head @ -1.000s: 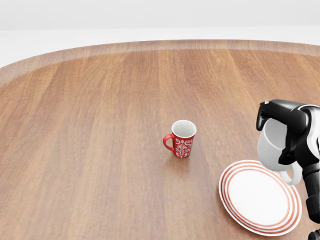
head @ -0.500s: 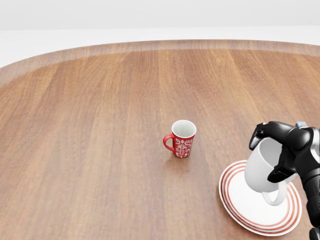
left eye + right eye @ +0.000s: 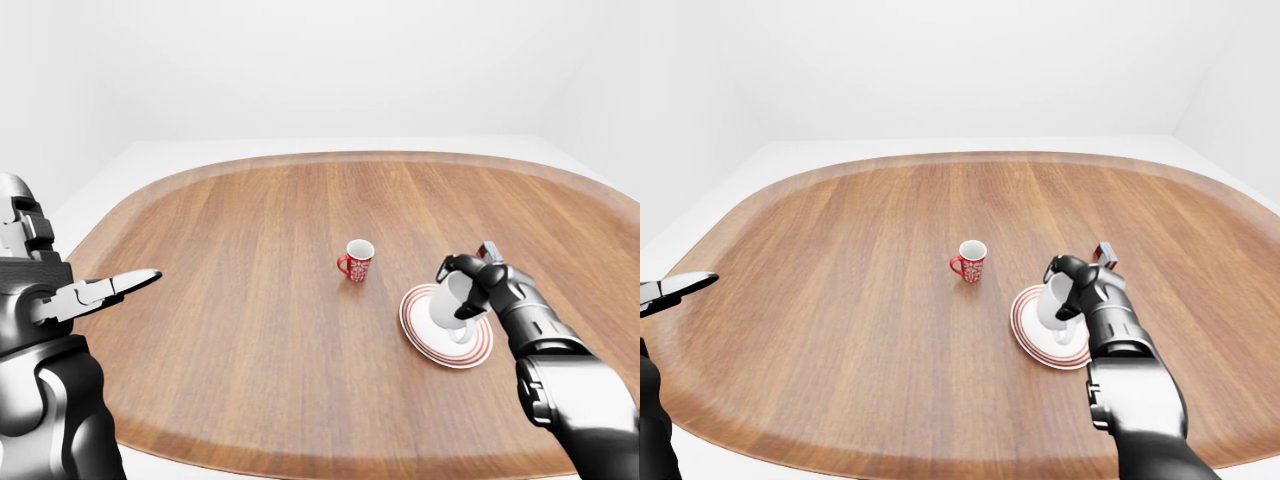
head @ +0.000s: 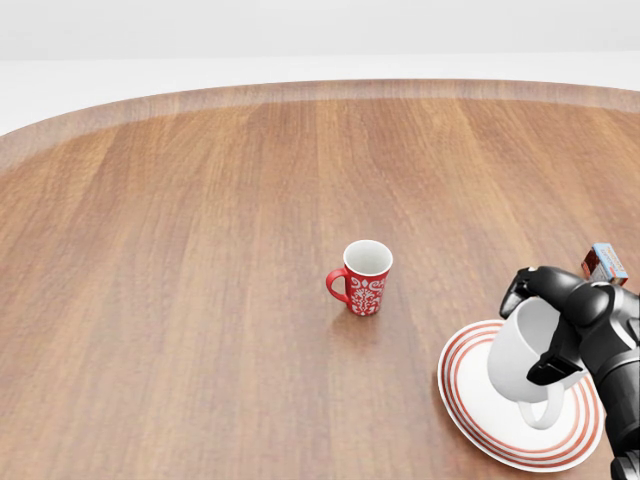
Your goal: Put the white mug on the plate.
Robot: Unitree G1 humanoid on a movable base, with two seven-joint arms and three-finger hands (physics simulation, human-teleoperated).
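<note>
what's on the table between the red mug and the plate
Nothing: only bare wood separates the red mug from the plate, as the head view shows.

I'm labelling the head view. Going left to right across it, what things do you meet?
Red mug → white mug, tilted over the plate in the right hand → small red box.

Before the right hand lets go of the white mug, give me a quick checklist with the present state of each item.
1. White mug over the plate: ok.
2. Mug upright: not ok, tilted.
3. Mug base resting on the plate: cannot tell.
4. Right hand closed round the mug: ok.
5. Red mug apart from the plate: ok.
6. Left hand away from the work, fingers open: ok.
</note>
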